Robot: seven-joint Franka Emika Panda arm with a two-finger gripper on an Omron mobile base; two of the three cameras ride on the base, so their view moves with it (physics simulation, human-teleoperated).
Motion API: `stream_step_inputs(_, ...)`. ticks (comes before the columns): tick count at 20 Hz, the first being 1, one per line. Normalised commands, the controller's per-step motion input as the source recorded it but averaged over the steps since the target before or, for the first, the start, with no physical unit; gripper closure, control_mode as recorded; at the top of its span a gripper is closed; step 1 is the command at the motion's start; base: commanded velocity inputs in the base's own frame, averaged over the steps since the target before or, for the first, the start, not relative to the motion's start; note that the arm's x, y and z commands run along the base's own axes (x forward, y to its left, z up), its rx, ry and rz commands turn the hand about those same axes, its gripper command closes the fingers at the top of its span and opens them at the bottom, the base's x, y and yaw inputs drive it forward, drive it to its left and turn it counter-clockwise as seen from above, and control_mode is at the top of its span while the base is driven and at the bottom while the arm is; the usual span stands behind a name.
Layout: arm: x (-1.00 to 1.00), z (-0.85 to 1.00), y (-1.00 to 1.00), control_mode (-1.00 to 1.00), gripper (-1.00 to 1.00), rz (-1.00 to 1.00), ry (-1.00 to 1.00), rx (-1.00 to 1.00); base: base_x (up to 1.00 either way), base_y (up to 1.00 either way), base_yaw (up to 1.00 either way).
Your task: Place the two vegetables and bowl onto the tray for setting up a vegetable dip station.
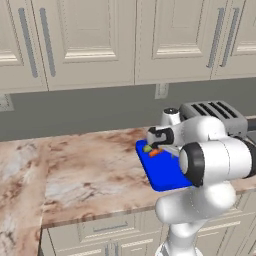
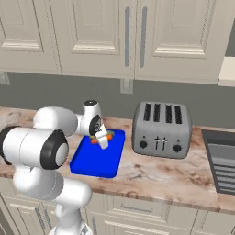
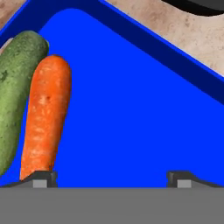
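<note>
Hand view, left to right: a green cucumber (image 3: 15,96) and an orange carrot (image 3: 46,113) lie side by side and touching on the floor of the blue tray (image 3: 144,109), long axes parallel and running away from the camera; the carrot's near end sits just at the left fingertip (image 3: 40,178), while the right fingertip stands over bare tray. The gripper (image 3: 111,179) is spread wide and holds nothing. Both vegetables thus appear delivered, hard against one end of the tray, leaving the remaining floor free. The red bowl cannot be located. The grey toaster (image 2: 161,128) stands just beside the tray on the counter (image 1: 75,170). Judged next: withdraw upward and seek the bowl.
</note>
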Motion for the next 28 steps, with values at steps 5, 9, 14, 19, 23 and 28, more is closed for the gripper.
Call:
stream_step_inputs(5,-0.62,0.18,-0.01,-1.00,-1.00,0.09,0.00,0.00,0.00,0.00,0.00)
stream_step_inputs(9,-0.62,0.19,0.00,-1.00,-1.00,0.14,0.00,0.00,0.00,0.00,0.00)
stream_step_inputs(14,-0.50,0.16,0.00,-1.00,-1.00,0.22,0.00,0.00,0.00,0.00,0.00)
stream_step_inputs(19,-0.52,0.18,0.00,-1.00,-1.00,0.17,0.00,0.00,0.00,0.00,0.00)
stream_step_inputs(23,-0.54,0.26,0.00,-1.00,-1.00,0.11,0.00,0.00,0.00,0.00,0.00)
stream_step_inputs(28,-0.45,0.38,0.02,-1.00,-1.00,0.02,0.00,-0.01,0.00,0.00,0.00)
